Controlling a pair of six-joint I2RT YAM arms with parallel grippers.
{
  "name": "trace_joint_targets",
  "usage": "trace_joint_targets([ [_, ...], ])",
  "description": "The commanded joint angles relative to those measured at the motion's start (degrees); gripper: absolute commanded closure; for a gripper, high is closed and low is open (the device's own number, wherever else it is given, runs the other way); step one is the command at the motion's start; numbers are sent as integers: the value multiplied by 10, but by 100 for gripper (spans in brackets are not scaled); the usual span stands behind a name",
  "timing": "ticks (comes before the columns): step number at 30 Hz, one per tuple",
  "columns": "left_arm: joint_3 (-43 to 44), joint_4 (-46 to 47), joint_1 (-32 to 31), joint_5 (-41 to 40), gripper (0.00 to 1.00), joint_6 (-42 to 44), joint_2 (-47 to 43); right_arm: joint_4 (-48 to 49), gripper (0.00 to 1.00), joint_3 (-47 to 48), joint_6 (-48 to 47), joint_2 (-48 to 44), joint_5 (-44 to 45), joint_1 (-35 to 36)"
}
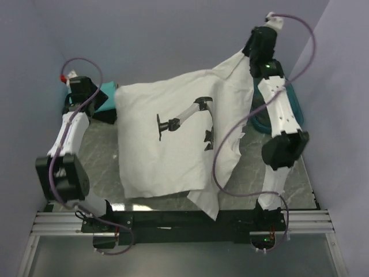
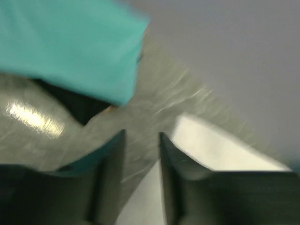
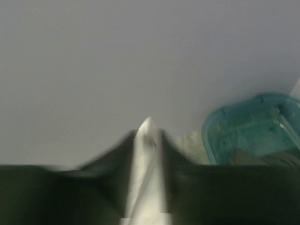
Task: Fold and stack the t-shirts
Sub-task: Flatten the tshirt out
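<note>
Over the table point(image 1: 98, 151), right gripper point(image 3: 147, 140) clamped on white t-shirt point(image 1: 150, 164), left gripper point(image 2: 142, 140) parted

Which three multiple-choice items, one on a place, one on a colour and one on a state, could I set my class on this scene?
1. Where is the teal tub?
A) far left
B) on the right, by the right arm
C) at the near edge

2. What colour is the printed t-shirt?
A) black
B) white
C) teal

3. What is the right gripper doing?
A) hanging open
B) gripping the tub
C) pinching the printed t-shirt

Answers:
1 B, the overhead view shows it partly hidden by that arm.
2 B, the robot-arm print sits on white cloth.
3 C, white cloth runs between its fingers.
</note>
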Motion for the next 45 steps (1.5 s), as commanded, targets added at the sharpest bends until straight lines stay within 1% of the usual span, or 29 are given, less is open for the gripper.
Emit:
trace_joint_targets([
  [1, 51, -42, 2, 72, 52, 20, 132, -142, 56, 144, 35, 114, 19, -10],
  [2, 67, -55, 0, 74, 42, 24, 182, -156, 40, 156, 44, 150, 13, -11],
  [3, 85, -72, -4, 82, 40, 31, 200, -169, 17, 163, 48, 160, 3, -11],
  [4, 110, -78, -7, 82, 40, 34, 218, -187, 13, 155, 57, 163, -3, -10],
  [5, 117, -80, -14, 82, 32, 38, 220, -187, 13, 136, 58, 155, -6, -10],
  [6, 129, -87, -17, 82, 28, 44, 220, -170, 12, 72, 59, 141, -11, -10],
  [8, 135, -96, -22, 85, 24, 44, 214, -135, 11, -10, 59, 80, -18, -7],
  [9, 135, -100, -27, 89, 24, 40, 209, -116, 11, -50, 59, 58, -25, -8],
  [10, 129, -102, -29, 99, 24, 38, 206, -89, 10, -115, 63, 39, -38, -7],
  [12, 103, -102, -46, 96, 24, 36, 185, -79, 10, -179, 68, -6, -48, -6],
  [14, 78, -91, -64, 93, 23, 30, 156, -84, 9, -209, 76, -34, -72, -4],
  [16, 32, -77, -70, 100, 24, 14, 130, -85, 9, -256, 81, -59, -91, 0],
  [18, -8, -62, -72, 111, 24, 1, 119, -88, 10, -304, 91, -74, -110, 10],
  [20, -31, -58, -90, 118, 24, -5, 112, -83, 11, -340, 98, -100, -133, 15],
  [21, -51, -57, -93, 120, 24, -9, 109, -75, 12, -377, 103, -109, -140, 21],
  [23, -75, -51, -100, 124, 24, -11, 97, -67, 12, -415, 110, -133, -151, 27],
  [24, -98, -45, -102, 126, 24, -12, 93, -61, 12, -448, 116, -141, -165, 29],
  [29, -159, -28, -108, 135, 24, -15, 75, -41, 13, -560, 131, -183, -182, 38],
  [36, -220, -15, -108, 138, 24, -6, 74, -35, 13, -643, 142, -202, -174, 37],
  [41, -249, -3, -108, 147, 24, -5, 78, -31, 13, -675, 150, -184, -177, 37],
  [45, -262, 4, -108, 151, 24, -6, 88, -25, 13, -683, 158, -169, -179, 37],
])
